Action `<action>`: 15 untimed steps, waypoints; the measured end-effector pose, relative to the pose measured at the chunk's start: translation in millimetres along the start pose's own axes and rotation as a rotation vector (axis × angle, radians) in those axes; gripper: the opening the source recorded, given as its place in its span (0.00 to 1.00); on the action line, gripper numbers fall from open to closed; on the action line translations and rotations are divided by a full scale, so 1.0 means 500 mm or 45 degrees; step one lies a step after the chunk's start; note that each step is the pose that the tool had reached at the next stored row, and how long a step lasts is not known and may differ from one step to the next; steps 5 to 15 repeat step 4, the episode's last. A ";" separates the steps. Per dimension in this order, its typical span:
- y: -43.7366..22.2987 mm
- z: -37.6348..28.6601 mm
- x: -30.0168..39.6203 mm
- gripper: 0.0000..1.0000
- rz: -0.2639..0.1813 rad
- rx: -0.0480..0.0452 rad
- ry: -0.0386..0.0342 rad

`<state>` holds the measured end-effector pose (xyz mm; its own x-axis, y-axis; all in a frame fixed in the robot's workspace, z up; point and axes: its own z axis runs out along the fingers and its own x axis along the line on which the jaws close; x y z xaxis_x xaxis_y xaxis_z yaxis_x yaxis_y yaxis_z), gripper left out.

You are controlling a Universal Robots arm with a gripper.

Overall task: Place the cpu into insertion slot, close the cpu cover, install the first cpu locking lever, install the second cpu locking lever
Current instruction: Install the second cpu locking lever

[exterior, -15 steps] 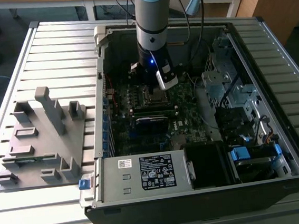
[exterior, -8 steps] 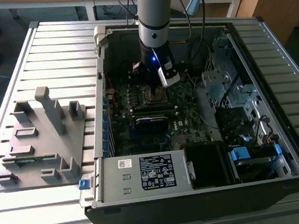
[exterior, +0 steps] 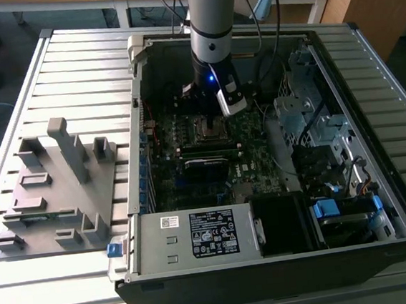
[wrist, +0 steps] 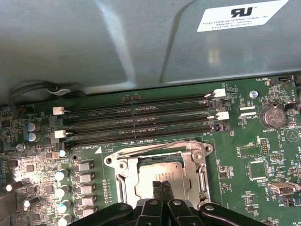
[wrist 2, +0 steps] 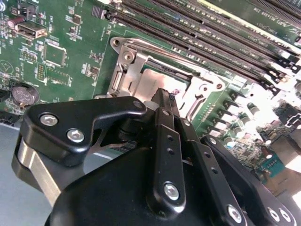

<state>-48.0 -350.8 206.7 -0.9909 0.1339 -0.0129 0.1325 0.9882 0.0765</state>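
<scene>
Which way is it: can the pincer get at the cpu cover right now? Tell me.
Probably yes. The pincer hangs right above the cpu cover, fingertips together over the cpu in its cut-out, and nothing stands between them.

The arm (exterior: 210, 22) is a grey tube with a pale blue ring at its joint, a small blue light glowing lower down and black cables trailing beside it. The gripper (wrist: 162, 187) is matte black, its flat links fastened with silver screws.

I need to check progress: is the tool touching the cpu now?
Cannot tell. In the first wrist view the tool has its tips together over the cpu in the insertion slot, but neither contact nor a gap shows plainly.
</scene>
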 end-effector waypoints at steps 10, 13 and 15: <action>0.000 0.000 -0.001 0.10 0.000 0.000 0.0000; 0.000 0.000 -0.001 0.10 0.000 0.000 0.0000; 0.000 0.000 -0.001 0.10 0.000 0.000 0.0000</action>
